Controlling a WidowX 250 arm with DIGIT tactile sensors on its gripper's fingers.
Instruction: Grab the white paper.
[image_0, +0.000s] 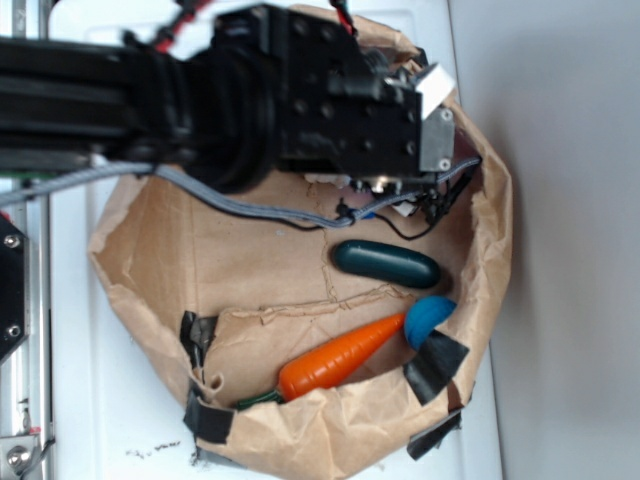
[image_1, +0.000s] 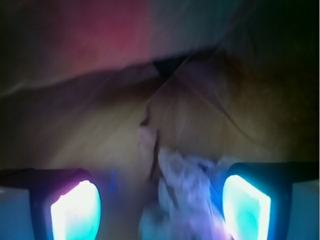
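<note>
Inside the brown paper bag (image_0: 250, 270), the gripper (image_1: 160, 205) hangs low with its fingers (image_1: 75, 210) apart, and the white paper (image_1: 185, 190) lies between them, closer to one finger. Below the arm lie an orange carrot (image_0: 340, 358), a dark green pod (image_0: 387, 263) and a blue ball (image_0: 428, 317).

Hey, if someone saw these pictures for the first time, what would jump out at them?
First the big black robot arm across the top, reaching into the brown paper bag. Then the bright orange carrot at the bag's lower edge, beside a blue ball and a dark green oblong toy. In the wrist view, two glowing gripper fingers flank the white paper.
</note>
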